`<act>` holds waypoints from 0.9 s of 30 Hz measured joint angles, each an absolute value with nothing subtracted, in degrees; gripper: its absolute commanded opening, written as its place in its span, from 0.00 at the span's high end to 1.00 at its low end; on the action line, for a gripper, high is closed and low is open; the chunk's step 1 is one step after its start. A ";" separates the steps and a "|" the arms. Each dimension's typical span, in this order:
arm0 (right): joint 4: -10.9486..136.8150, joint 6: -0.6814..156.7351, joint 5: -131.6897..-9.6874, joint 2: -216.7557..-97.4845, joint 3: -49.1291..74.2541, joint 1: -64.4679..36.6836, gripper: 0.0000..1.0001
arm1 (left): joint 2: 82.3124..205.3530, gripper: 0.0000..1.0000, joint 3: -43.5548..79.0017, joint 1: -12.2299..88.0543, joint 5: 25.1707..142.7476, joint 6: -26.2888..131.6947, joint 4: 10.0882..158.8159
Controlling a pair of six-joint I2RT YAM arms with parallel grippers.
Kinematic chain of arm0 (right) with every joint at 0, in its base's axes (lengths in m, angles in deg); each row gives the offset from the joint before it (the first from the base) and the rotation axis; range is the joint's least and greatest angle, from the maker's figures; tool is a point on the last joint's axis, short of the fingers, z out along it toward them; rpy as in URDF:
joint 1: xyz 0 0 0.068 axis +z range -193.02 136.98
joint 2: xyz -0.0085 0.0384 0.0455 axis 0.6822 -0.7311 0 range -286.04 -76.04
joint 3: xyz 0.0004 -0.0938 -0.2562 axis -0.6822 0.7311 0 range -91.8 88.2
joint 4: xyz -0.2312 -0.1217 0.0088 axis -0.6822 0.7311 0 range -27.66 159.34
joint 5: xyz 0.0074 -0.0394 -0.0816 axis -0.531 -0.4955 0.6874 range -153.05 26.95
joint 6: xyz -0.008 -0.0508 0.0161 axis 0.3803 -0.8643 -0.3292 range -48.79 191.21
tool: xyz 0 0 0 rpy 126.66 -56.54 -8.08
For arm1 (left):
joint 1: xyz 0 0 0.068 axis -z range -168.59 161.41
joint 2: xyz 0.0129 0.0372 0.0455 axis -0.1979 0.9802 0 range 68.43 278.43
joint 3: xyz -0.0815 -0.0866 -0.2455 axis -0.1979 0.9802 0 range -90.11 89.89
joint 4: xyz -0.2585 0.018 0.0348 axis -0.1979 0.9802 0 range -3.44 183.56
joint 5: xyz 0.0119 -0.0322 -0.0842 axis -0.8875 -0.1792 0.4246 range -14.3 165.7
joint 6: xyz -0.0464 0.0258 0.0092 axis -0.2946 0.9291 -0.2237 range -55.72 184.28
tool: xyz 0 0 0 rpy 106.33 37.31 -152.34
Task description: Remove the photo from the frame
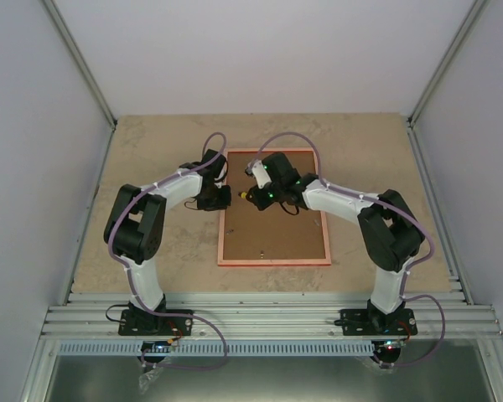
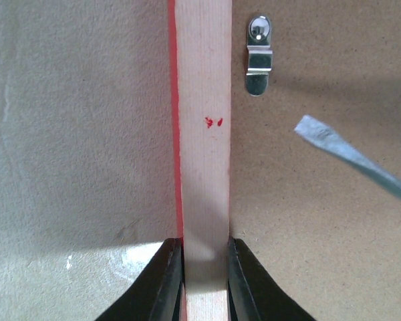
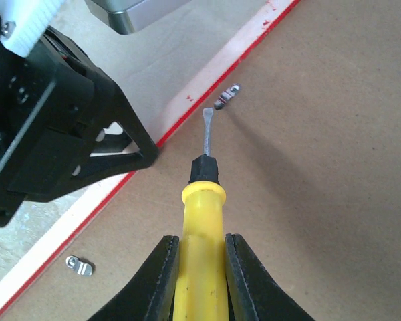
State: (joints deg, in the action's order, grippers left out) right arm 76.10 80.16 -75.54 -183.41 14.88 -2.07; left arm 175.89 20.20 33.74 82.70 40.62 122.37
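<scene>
**Clerk:** How is the frame lying?

**Inspector:** The frame [image 1: 274,261] is lying back-up on the surface [image 1: 151,134], stretching away ahead of both claws. A brown backing board [image 3: 321,167] is filling its opening. The photo is not showing in any view.

**Clerk:** What is the left claw doing?

**Inspector:** The left claw [image 2: 204,251] is standing narrow, its two fingers pressing on either side of the frame's left rail, so it is gripping the frame. The rail's pale pinkish back is running straight ahead of that claw. A red edge is showing along the rail's left side, and bare surface is lying further left.

**Clerk:** And the right claw?

**Inspector:** The right claw [image 3: 202,242] is holding the yellow handle of a screwdriver [image 3: 202,200] clamped between its fingers. The flat blade is pointing forward from that claw, over the backing board, toward the rail that the left claw is gripping.

**Clerk:** Is the blade touching anything?

**Inspector:** Its tip is sitting just beside a small metal clip [image 3: 227,99]. That clip is lying on the board close against the rail, ahead and slightly right of the right claw. Whether tip and clip are touching cannot be told. A second clip [image 3: 80,265] is lying to the left of the right claw, also beside the rail.
</scene>
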 measured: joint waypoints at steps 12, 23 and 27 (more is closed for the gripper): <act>73.45 83.92 -77.83 -186.60 14.64 -1.70 1.00 | 175.60 0.84 20.66 33.74 82.72 40.45 121.87; 72.36 85.95 -77.29 -187.48 14.03 -1.70 0.99 | 175.49 0.84 20.88 33.74 82.79 40.45 121.60; 72.05 86.57 -76.33 -187.54 14.03 -1.70 0.99 | 175.49 0.84 20.92 33.74 82.88 40.45 121.52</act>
State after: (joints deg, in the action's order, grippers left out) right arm 72.05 86.57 -76.33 -187.54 14.03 -1.70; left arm 175.49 20.92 33.74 82.88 40.45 121.52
